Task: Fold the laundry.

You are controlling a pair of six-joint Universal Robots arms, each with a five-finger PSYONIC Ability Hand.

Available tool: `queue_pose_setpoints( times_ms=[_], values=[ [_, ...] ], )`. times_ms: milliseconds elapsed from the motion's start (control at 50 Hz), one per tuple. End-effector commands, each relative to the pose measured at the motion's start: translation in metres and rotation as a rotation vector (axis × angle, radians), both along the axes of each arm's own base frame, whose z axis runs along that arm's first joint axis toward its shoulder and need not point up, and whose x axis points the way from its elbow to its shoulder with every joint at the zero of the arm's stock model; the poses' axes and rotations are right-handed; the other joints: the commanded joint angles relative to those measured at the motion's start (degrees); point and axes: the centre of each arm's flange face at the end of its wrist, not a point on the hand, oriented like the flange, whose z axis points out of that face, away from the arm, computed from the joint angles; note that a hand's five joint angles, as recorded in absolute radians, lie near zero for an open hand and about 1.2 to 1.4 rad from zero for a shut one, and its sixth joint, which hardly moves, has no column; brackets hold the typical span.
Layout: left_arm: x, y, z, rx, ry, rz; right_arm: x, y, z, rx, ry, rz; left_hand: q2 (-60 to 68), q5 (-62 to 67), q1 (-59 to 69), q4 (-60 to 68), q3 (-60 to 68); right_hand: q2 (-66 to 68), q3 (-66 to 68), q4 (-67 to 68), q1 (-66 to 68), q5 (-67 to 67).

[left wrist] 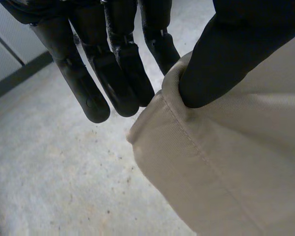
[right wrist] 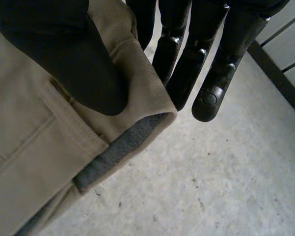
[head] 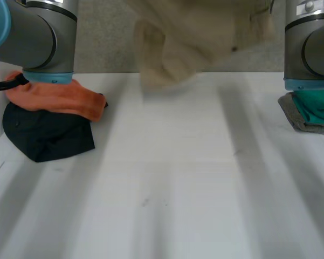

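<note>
Right now the biggest thing in front of you is the white table, bare across its whole middle. That is where the beige trousers will need to land.

They hang in the air over the table's far side, between the left arm and the right arm. Their held edge runs across from one side to the other. The cloth sags below it, and the lowest bunch dangles nearer your left side, close to the far edge of the table. So the long line of the garment lies crosswise to you, and the free tabletop lies toward you from it and below. By my reading, the coming move is to bring both hands toward you and down together, keeping that edge level.

The side piles are well apart from the middle:
- An orange cloth sits on a black cloth by the left arm's base.
- A green cloth lies over a grey cloth by the right arm's base.

The left hand is clamped on the trousers, with its thumb pressed onto a hemmed corner and straight fingers behind it. The right hand is clamped the same way on the trousers, its thumb on what looks like the waistband, just beside a pocket seam. Neither hand is nearer the table than the other, as far as you can judge. Below both there is only grey floor.
</note>
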Motion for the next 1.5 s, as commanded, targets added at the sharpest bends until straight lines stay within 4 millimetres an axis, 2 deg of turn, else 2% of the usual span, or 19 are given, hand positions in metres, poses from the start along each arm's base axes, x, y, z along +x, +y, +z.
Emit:
queue_pose_setpoints(
  times_ms=[20, 140, 160, 200, 220, 240, 320, 440, 520, 700, 960, 1020, 1040, 1060, 1100, 1220, 1320, 1380, 1500],
  values=[
    [0.007, 0.004, -0.067, 0.269, -0.062, 0.057, 0.003, -0.001, -0.035, 0.177, 0.052, 0.045, 11.4, 13.0, 14.6, 11.3, 11.7, 12.3, 12.0, 11.8, 23.5, 13.1],
    [0.01, 0.032, -0.139, 0.476, -0.185, 0.038, 0.004, 0.005, -0.108, 0.445, 0.196, 0.104, 11.4, 13.0, 14.6, 11.3, 11.7, 12.3, 12.0, 11.8, 23.5, 13.1],
    [0.009, 0.037, -0.149, 0.503, -0.203, 0.029, 0.003, 0.011, -0.133, 0.543, 0.234, 0.116, 11.4, 13.0, 14.6, 11.3, 11.7, 12.3, 12.0, 11.8, 23.5, 13.1],
    [0.004, 0.053, -0.179, 0.58, -0.259, 0.005, 0.001, 0.017, -0.161, 0.653, 0.272, 0.115, 11.4, 13.0, 14.6, 11.3, 11.7, 12.3, 12.0, 11.8, 23.5, 13.1],
    [0.002, 0.058, -0.187, 0.601, -0.278, 0.001, 0.0, 0.025, -0.188, 0.758, 0.313, 0.118, 11.4, 13.0, 14.6, 11.3, 11.7, 12.3, 12.0, 11.8, 23.5, 13.1],
    [0.001, 0.068, -0.206, 0.648, -0.316, -0.008, 0.0, 0.03, -0.2, 0.806, 0.334, 0.122, 11.4, 13.0, 14.6, 11.3, 11.7, 12.3, 12.0, 11.8, 23.5, 13.1],
    [0.003, 0.084, -0.245, 0.774, -0.413, -0.002, -0.006, 0.047, -0.237, 0.988, 0.405, 0.119, 11.4, 13.0, 14.6, 11.3, 11.7, 12.3, 12.0, 11.8, 23.5, 13.1],
    [0.024, 0.108, -0.271, 0.97, -0.528, 0.065, -0.021, 0.069, -0.253, 1.192, 0.455, 0.094, 11.4, 13.0, 14.6, 11.3, 11.7, 12.3, 12.0, 11.8, 23.5, 13.1],
    [0.042, 0.127, -0.265, 1.06, -0.564, 0.136, -0.031, 0.097, -0.253, 1.346, 0.503, 0.105, 11.4, 13.0, 14.6, 11.3, 11.7, 12.3, 12.0, 11.8, 23.5, 13.1],
    [0.064, 0.17, -0.238, 1.087, -0.587, 0.148, -0.046, 0.132, -0.226, 1.367, 0.526, 0.096, 11.4, 13.0, 14.6, 11.3, 11.7, 12.3, 12.0, 11.8, 23.5, 13.1],
    [0.075, 0.264, -0.252, 1.301, -0.937, 0.031, -0.078, 0.206, -0.223, 1.483, 0.909, 0.072, 11.4, 13.0, 14.6, 11.3, 11.7, 12.3, 12.0, 11.8, 23.5, 13.1],
    [0.071, 0.259, -0.249, 1.281, -0.911, 0.027, -0.077, 0.208, -0.222, 1.46, 0.911, 0.079, 9.7, 11.3, 13.0, 9.6, 10.1, 12.3, 12.0, 11.8, 23.5, 13.1],
    [0.069, 0.256, -0.247, 1.269, -0.897, 0.028, -0.077, 0.206, -0.224, 1.444, 0.897, 0.074, -0.6, 1.0, 2.7, -0.7, -0.2, 12.3, 12.0, 11.8, 23.5, 13.1],
    [0.066, 0.247, -0.242, 1.239, -0.859, 0.034, -0.076, 0.204, -0.224, 1.432, 0.888, 0.071, -28.5, -26.9, -25.3, -28.6, -28.2, 12.3, 12.0, 11.8, 23.5, 13.1],
    [0.062, 0.24, -0.237, 1.206, -0.829, 0.042, -0.075, 0.2, -0.226, 1.408, 0.872, 0.065, -48.4, -46.8, -45.1, -48.5, -48.0, 12.3, 12.0, 11.8, 23.5, 13.1],
    [0.046, 0.212, -0.207, 1.05, -0.666, 0.029, -0.074, 0.195, -0.229, 1.377, 0.854, 0.057, -50.5, -48.9, -47.2, -50.6, -50.1, 12.3, 12.0, 11.8, 23.5, 13.1],
    [0.03, 0.173, -0.194, 0.902, -0.532, -0.007, -0.072, 0.193, -0.229, 1.36, 0.819, 0.058, -48.5, -46.9, -45.2, -48.6, -48.1, 12.3, 12.0, 11.8, 23.5, 13.1],
    [0.017, 0.154, -0.202, 0.855, -0.531, -0.072, -0.071, 0.19, -0.229, 1.352, 0.791, 0.059, -46.1, -44.5, -42.9, -46.3, -45.8, 12.3, 12.0, 11.8, 23.5, 13.1],
    [-0.001, 0.082, -0.241, 0.852, -0.552, -0.151, -0.071, 0.187, -0.231, 1.34, 0.755, 0.06, -36.7, -35.1, -33.5, -36.8, -36.4, 12.3, 12.0, 11.8, 23.5, 13.1]
  ],
)
